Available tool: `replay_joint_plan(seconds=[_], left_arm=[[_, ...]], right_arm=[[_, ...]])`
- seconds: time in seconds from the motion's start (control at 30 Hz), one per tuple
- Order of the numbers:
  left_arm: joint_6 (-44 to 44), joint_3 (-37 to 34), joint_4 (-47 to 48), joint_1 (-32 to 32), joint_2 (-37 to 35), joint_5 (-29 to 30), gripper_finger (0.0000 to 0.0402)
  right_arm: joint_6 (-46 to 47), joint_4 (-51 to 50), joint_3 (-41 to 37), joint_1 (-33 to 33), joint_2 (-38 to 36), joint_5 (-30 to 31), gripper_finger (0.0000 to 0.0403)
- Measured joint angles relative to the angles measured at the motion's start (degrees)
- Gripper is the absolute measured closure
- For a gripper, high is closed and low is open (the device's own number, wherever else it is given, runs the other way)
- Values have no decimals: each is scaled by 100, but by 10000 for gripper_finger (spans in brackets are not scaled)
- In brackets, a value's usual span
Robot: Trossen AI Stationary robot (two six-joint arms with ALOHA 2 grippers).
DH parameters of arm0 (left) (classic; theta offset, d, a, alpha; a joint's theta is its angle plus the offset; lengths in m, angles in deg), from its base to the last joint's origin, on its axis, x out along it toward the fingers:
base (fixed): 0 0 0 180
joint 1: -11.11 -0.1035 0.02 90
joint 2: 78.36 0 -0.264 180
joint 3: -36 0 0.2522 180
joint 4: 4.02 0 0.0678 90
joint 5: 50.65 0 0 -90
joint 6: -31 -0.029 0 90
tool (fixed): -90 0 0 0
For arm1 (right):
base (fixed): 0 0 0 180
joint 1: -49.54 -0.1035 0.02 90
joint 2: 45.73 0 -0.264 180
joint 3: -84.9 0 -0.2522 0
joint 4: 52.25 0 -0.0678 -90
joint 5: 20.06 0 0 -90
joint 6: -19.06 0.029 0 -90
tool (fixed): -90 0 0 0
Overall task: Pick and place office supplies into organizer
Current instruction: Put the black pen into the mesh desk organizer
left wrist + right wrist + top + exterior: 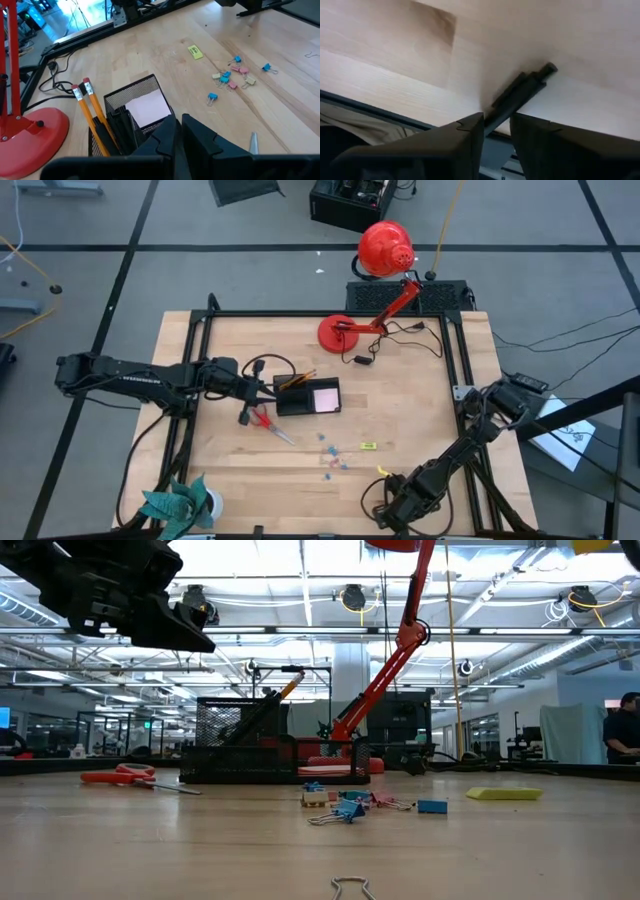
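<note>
The black mesh organizer [290, 402] stands mid-table, holding a pink notepad [147, 110], orange pencils [92, 115] and dark pens. My left gripper [179, 127] hovers shut above its left end with nothing in it. Red-handled scissors [262, 418] lie flat just in front of the organizer. Small coloured clips [330, 458] and a yellow bit [368, 446] lie scattered to their right. By the table's near edge my right gripper [497, 122] points steeply down. Its fingers stand narrowly apart on either side of one end of a dark pen [520, 92] lying flat on the wood.
The red desk lamp's round base [338, 332] and its cable sit at the far side of the table. A teal plant in a white pot [180, 505] stands at the near left corner. A bare wire clip [350, 887] lies close to the near edge.
</note>
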Motion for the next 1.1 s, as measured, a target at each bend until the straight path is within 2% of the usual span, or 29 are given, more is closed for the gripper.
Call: replay_joint_plan(seconds=[0.33, 0.73, 0.93, 1.1], left_arm=[[72, 0, 18, 0, 0, 2, 366], [100, 0, 49, 0, 1, 4, 366], [134, 0, 73, 0, 2, 7, 366], [224, 0, 78, 0, 1, 8, 366]], right_arm=[[-1128, -328, -7, 549, -2, 80, 350], [-2637, -460, -7, 928, -11, 664, 358], [-3078, -446, -13, 932, -88, 1275, 385], [-3186, -404, -17, 932, -300, 1931, 382]])
